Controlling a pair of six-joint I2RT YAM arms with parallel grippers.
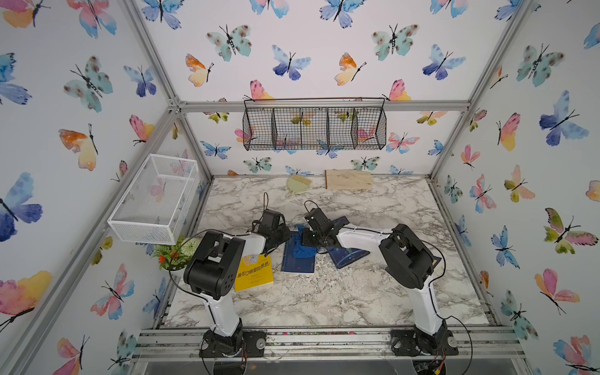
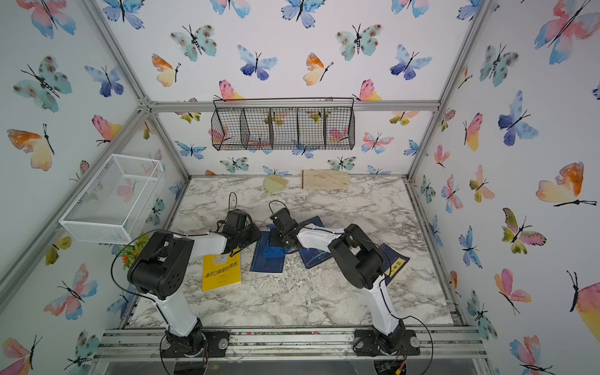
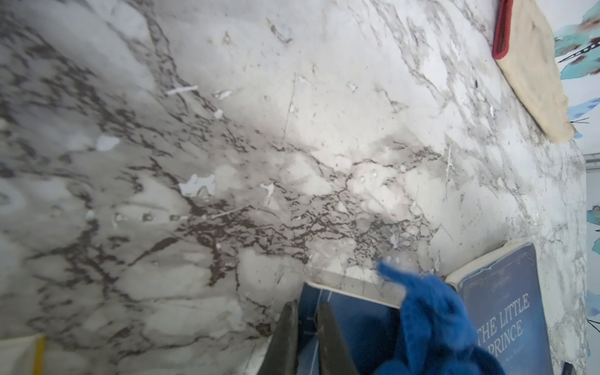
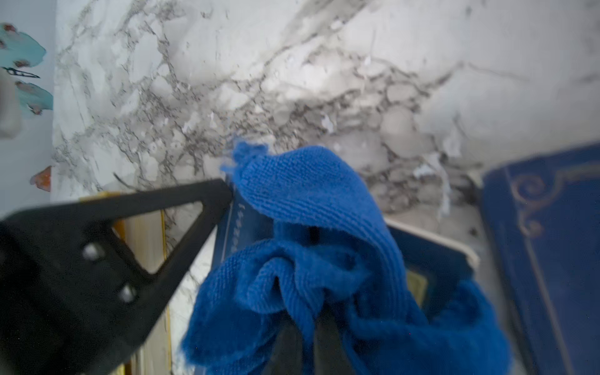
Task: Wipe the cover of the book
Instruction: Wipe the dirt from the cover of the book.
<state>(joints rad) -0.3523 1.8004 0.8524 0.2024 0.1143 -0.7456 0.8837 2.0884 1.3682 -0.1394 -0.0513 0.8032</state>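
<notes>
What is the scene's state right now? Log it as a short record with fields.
right gripper: shut on blue cloth
cloth position: draped on middle blue book
left gripper: shut, tips over that book's edge
other books: yellow book; The Little Prince
surface: marble table
at back: brush; wooden board

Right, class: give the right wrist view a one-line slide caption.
Right gripper shut on a blue cloth over the cover of the dark blue book.
</notes>
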